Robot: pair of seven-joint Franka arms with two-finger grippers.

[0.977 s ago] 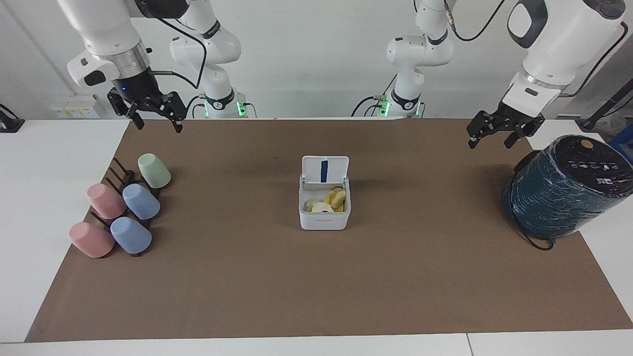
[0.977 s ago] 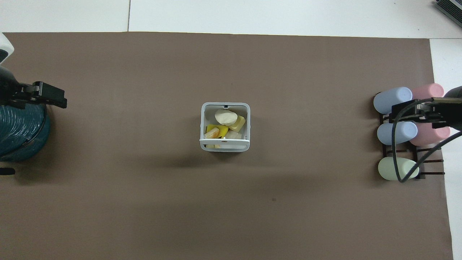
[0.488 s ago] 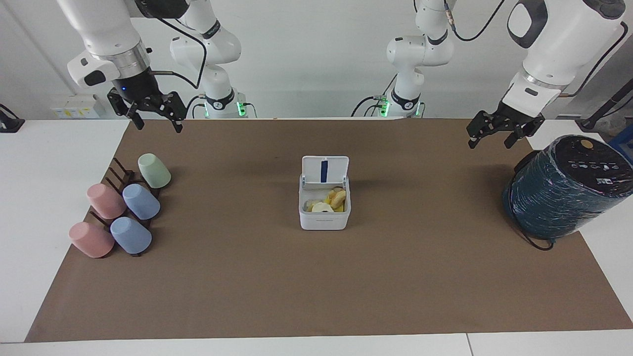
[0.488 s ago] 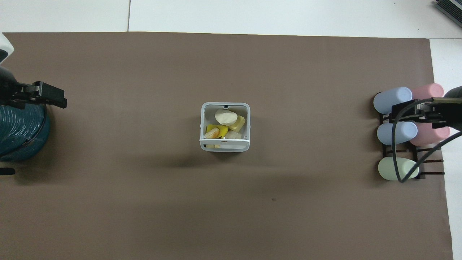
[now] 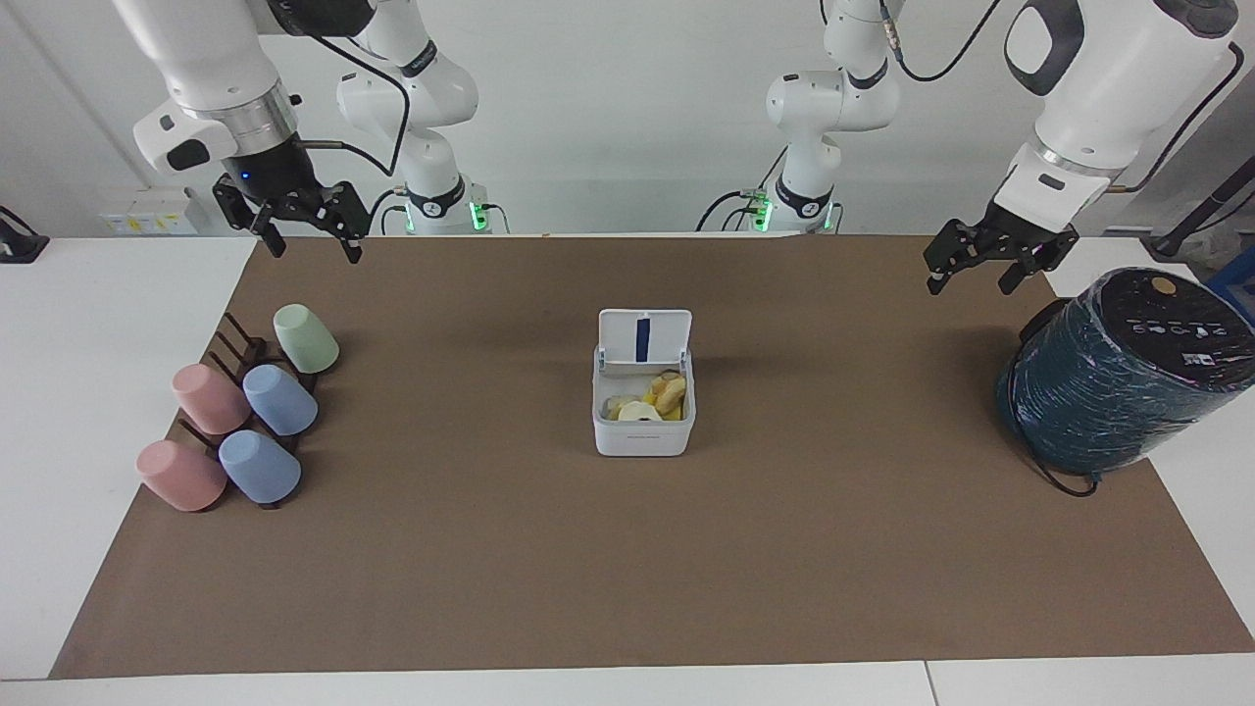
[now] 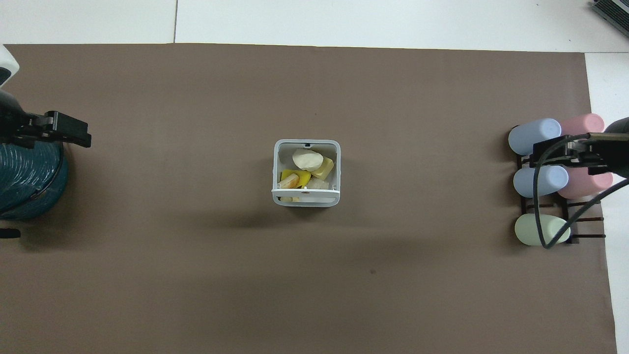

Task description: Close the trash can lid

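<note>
Lid up, we haven't engaged yet.
The lid (image 5: 644,337) stands upright on the trash can (image 5: 643,432), scraps showing; left gripper (image 5: 987,267) and right gripper (image 5: 306,235) hang spread, empty, at the table's ends, so access is free.

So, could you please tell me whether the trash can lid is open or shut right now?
Open. The lid stands upright at the trash can's robot-side edge, blue strip showing, and the scraps inside are uncovered.
</note>
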